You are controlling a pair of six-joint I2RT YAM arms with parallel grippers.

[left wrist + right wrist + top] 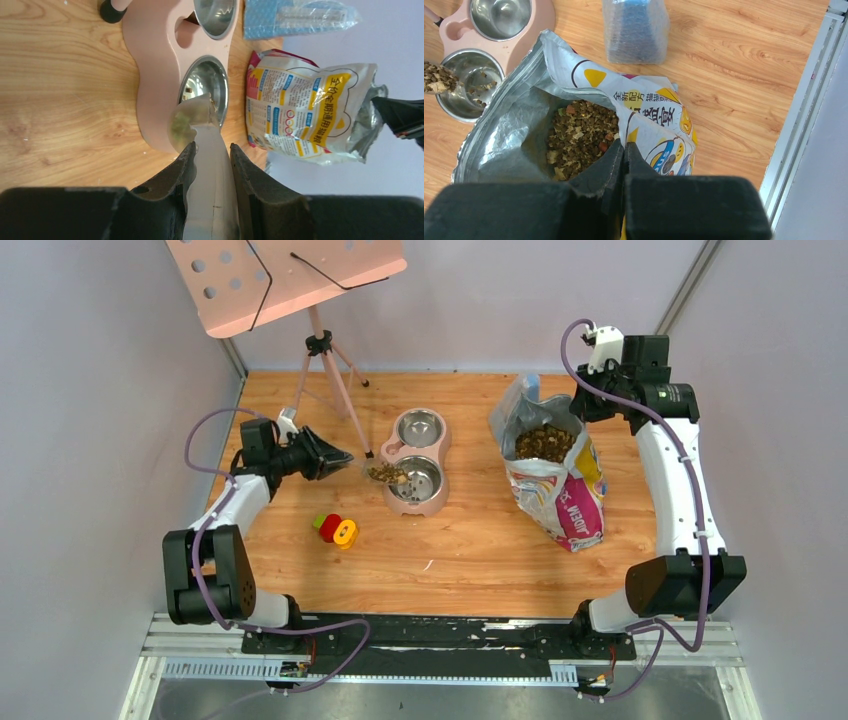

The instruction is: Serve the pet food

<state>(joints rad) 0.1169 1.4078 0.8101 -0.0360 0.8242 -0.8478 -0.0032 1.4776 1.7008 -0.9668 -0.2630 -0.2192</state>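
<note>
Wooden tabletop (480, 560), pet food (544, 442) in bag (570, 502) and scoop (385, 473) (some in bowl (420, 486))

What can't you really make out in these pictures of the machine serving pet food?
Left wrist view: pet food in the scoop, a blur behind its cloudy plastic.
Right wrist view: the bag's lower half, hidden by the right tool.
Top view: the red-and-yellow toy, too small to identify; the pink music stand, cut off by the top edge.

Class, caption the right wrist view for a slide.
Right gripper pinching the open bag, pet food inside; loaded scoop at a steel bowl.
</note>
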